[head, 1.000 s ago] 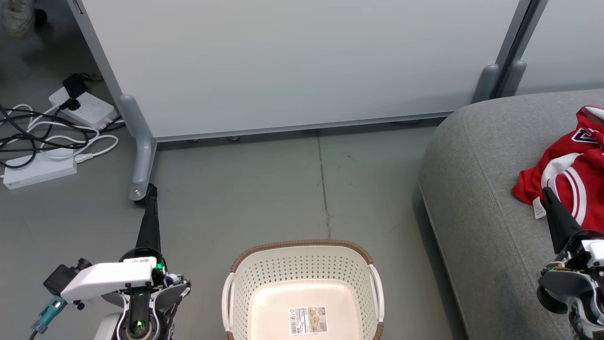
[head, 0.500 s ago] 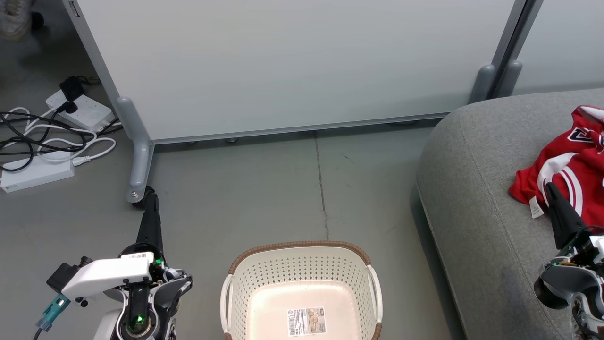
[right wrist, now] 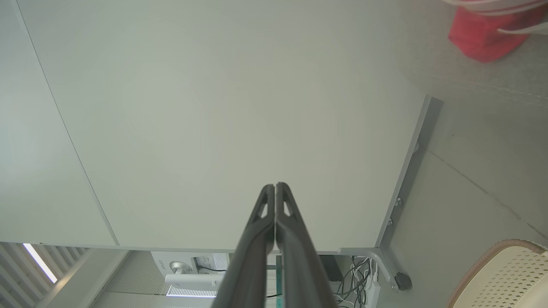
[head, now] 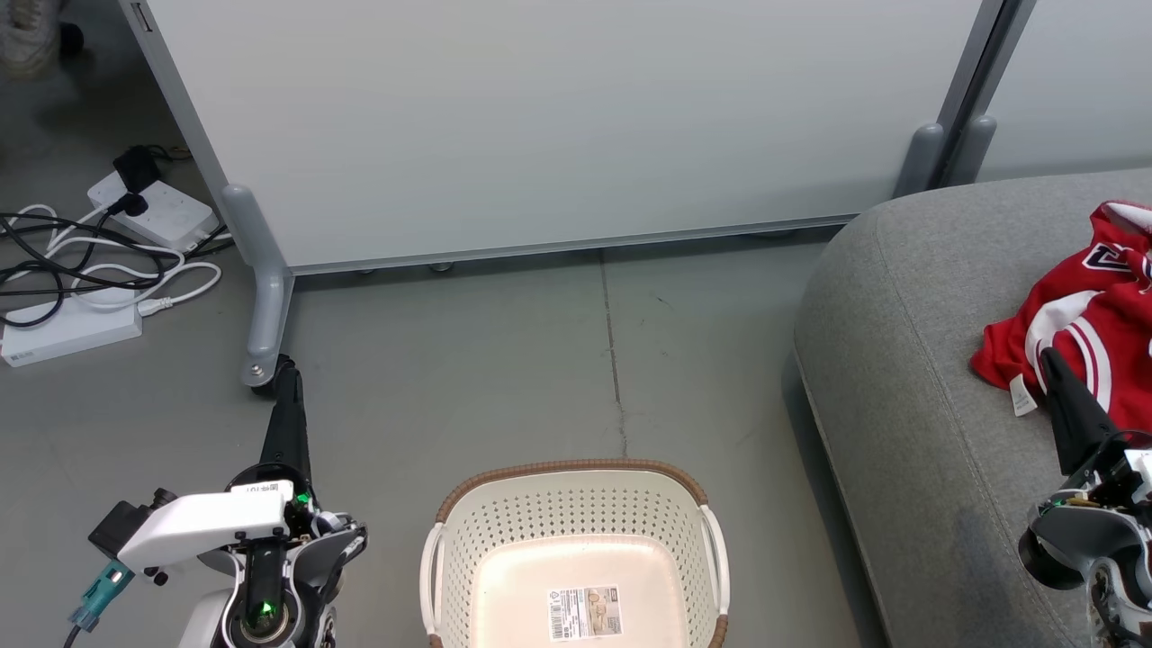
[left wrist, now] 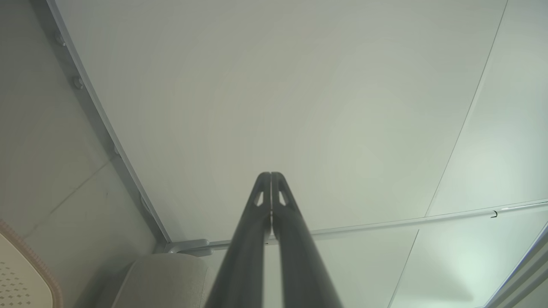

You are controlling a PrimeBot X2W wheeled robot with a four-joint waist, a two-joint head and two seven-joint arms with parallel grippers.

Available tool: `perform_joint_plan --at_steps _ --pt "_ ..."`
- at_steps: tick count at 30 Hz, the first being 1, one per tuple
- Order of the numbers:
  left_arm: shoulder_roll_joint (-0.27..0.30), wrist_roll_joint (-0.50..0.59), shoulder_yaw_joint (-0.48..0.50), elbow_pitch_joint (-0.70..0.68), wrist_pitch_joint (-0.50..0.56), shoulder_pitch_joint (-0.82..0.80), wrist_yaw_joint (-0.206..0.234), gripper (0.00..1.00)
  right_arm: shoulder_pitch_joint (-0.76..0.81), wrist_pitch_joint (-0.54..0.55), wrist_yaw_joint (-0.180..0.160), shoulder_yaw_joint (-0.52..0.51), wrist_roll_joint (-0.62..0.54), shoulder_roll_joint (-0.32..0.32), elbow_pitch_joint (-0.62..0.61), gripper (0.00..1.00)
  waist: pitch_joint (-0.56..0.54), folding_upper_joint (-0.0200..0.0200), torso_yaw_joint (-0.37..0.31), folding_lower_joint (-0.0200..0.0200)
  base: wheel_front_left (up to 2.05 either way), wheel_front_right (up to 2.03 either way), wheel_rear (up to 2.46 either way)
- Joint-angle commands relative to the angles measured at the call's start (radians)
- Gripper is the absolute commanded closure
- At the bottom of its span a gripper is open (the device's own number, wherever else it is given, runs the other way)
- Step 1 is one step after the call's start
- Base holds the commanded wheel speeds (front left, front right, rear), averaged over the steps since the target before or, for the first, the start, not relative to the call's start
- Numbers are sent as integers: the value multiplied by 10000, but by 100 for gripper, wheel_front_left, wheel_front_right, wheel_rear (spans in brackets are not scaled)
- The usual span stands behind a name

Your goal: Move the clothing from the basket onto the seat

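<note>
The red clothing (head: 1084,342) with white stripes lies bunched on the grey seat (head: 909,360) at the right; a corner of the clothing (right wrist: 483,34) appears in the right wrist view. The cream basket (head: 576,558) with its brown rim stands on the floor at bottom centre, holding nothing but a barcode sticker (head: 585,612). My right gripper (head: 1048,360) is shut, its tip just in front of the clothing, fingers pressed together (right wrist: 274,188). My left gripper (head: 286,369) is shut too, fingers together (left wrist: 270,176), pointing at the partition's foot, left of the basket.
A pale grey wheeled partition panel (head: 558,126) stands behind the basket, its foot and castor (head: 261,360) near my left fingertips. Power strips and tangled cables (head: 99,252) lie on the floor at far left. A shoe (head: 27,36) shows at the top left corner.
The camera shifted slightly in the first half second, moving the whole picture a little left and down. Since then nothing has moved; both grippers stay shut.
</note>
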Motion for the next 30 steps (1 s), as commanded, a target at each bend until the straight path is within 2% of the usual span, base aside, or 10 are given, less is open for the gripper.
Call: perform_joint_plan --at_steps 1,30 --pt "30 -74 1 18 -3 -138 -53 100 -56 31 25 -4 13 -77 -1 100 0 -1 0 0 0 0 0" --pt "30 -75 -2 15 -5 -138 -53 100 -55 29 25 0 16 -79 -1 100 0 -1 0 0 0 0 0"
